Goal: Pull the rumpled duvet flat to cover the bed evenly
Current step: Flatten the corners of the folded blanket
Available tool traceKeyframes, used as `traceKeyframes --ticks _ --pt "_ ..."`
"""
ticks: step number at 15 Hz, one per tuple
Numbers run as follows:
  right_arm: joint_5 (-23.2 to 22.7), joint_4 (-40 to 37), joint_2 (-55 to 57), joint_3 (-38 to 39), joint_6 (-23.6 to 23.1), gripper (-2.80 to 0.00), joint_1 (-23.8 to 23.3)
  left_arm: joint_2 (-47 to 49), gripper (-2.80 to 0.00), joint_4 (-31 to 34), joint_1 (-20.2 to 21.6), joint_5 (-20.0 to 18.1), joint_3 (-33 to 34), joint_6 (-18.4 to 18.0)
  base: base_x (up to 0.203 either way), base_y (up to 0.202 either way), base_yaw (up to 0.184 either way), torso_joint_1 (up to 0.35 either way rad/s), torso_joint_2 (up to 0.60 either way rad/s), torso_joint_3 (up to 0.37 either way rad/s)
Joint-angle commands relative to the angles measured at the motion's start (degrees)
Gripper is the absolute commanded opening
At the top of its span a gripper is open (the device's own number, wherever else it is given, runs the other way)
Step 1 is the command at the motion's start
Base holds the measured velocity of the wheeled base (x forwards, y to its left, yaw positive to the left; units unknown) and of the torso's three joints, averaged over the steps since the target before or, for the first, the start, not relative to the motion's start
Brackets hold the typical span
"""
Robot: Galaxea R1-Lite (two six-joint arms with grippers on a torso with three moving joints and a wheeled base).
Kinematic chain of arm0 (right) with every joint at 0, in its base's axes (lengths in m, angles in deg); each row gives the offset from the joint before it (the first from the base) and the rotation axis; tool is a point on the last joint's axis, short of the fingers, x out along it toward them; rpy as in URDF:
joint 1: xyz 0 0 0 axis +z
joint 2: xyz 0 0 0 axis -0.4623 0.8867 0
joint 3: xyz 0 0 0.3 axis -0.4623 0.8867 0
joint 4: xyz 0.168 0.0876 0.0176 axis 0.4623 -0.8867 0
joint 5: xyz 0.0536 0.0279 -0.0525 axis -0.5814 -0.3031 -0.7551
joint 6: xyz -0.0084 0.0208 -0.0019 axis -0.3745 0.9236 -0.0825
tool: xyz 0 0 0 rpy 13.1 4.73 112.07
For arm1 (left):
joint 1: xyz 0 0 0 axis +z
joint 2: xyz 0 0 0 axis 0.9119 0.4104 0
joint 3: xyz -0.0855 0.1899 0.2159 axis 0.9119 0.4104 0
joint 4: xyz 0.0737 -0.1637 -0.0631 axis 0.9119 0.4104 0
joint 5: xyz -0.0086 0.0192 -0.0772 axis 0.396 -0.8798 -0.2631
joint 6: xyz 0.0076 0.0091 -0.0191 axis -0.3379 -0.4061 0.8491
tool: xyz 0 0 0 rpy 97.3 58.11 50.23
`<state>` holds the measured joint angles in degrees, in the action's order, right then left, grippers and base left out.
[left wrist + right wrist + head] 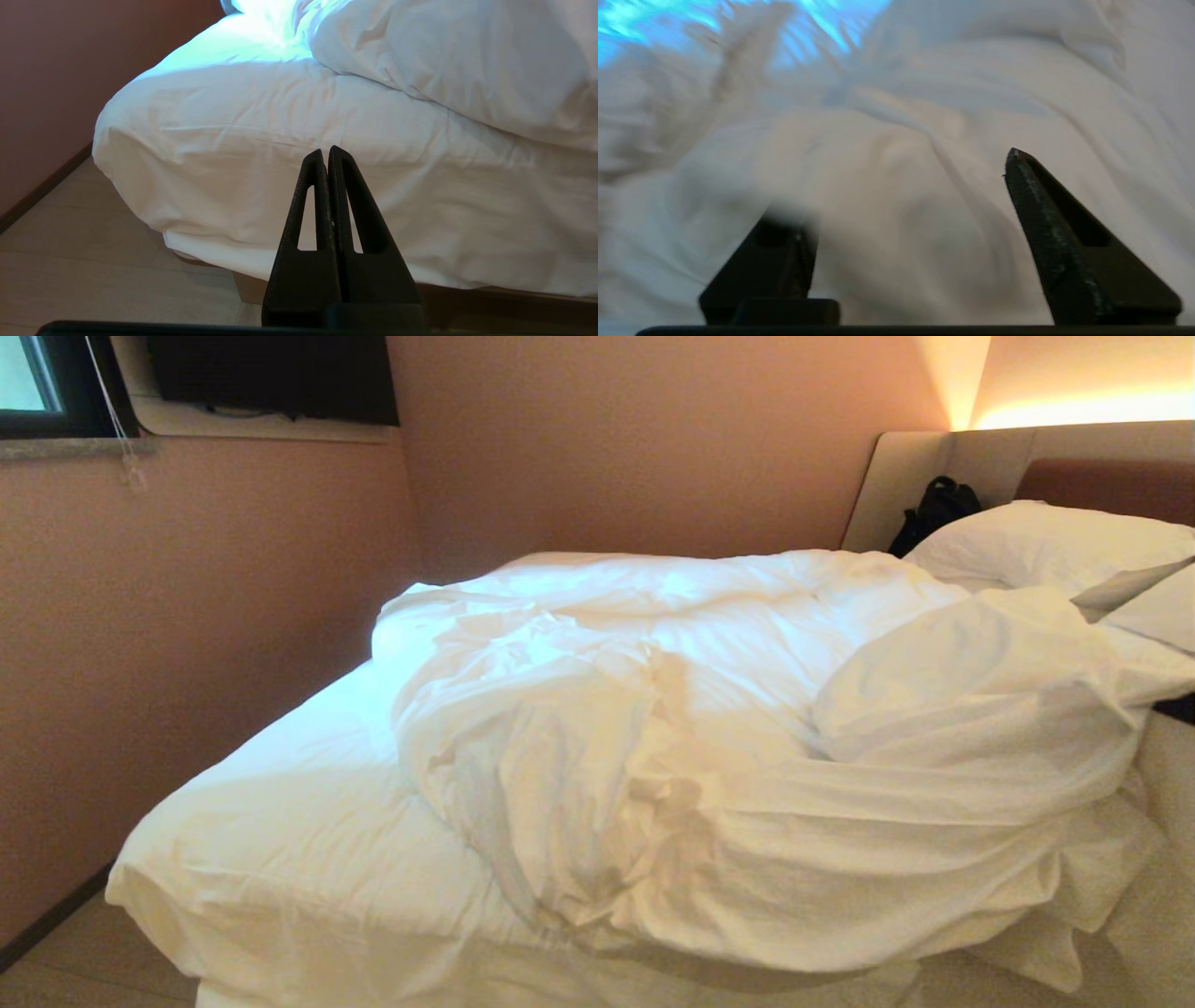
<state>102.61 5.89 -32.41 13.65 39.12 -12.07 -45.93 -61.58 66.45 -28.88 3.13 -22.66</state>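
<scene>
A: Where is the duvet (709,737) lying?

B: It is bunched in a thick, creased heap over the middle and right of the bed (280,859), its long axis running from the far corner by the wall toward the near right edge. One puffy fold is doubled back on itself near the pillows (1046,546), and the near right end spills over the side of the mattress.

A: And the rest of the mattress?

B: The left, foot end shows only the white fitted sheet (289,803), smooth with light wrinkles, tucked down over the corner.

A: The grippers?

B: Neither shows in the head view. The left gripper (325,154) has its fingers pressed together with nothing between them; it sits low beside the sheeted corner of the bed, above the pale floor (93,270). The right gripper (901,191) has its fingers spread wide, empty, with rumpled duvet fabric close in front of it; whether they touch the cloth I cannot tell.

A: The room?

B: Salmon-pink walls (607,448) meet at the far corner. A beige padded headboard (934,467) with a brown panel stands at right under a warm strip of light, with a black bag (934,513) against it. A dark window frame (56,383) and a black screen (275,373) sit high on the left.
</scene>
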Motion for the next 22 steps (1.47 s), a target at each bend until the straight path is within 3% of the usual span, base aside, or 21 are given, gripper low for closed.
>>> traceKeyframes --ticks 1,3,5,9,13,14,17,22 --pt "-15.7 -24.7 0.9 -7.1 0.7 0.0 0.2 0.0 -2.8 0.0 0.0 0.0 0.0 0.0 0.0 0.0 0.0 0.0 0.0 0.0" --pt "-28.5 -31.6 0.9 -11.3 0.9 0.0 -0.1 0.0 -2.8 0.0 0.0 0.0 0.0 0.0 0.0 0.0 0.0 0.0 0.0 0.0" --pt "-33.1 -32.1 1.8 -12.5 0.7 0.0 -0.1 0.0 -2.8 0.0 0.0 0.0 0.0 0.0 0.0 0.0 0.0 0.0 0.0 0.0" --pt "-31.7 -30.3 9.8 -13.9 1.6 0.0 -0.9 0.0 -2.8 0.0 0.0 0.0 0.0 0.0 0.0 0.0 0.0 0.0 0.0 0.0" --pt "-26.5 -30.1 22.8 -23.0 7.0 0.0 -1.6 0.0 -2.8 0.0 0.0 0.0 0.0 0.0 0.0 0.0 0.0 0.0 0.0 0.0" --pt "-25.5 -30.1 25.6 -25.6 8.2 -2.8 -1.7 0.0 -2.8 0.1 0.0 0.0 0.0 0.0 0.0 0.0 0.0 0.0 0.0 0.0" --pt "-24.6 -30.1 29.7 -29.6 9.6 -2.8 -1.4 0.0 -2.8 0.0 0.0 0.0 0.0 0.0 0.0 0.0 0.0 0.0 0.0 0.0" --pt "-21.7 -30.2 31.5 -27.6 9.3 -2.8 0.0 0.0 -2.8 0.0 0.0 0.0 0.0 0.0 0.0 0.0 0.0 0.0 0.0 0.0"
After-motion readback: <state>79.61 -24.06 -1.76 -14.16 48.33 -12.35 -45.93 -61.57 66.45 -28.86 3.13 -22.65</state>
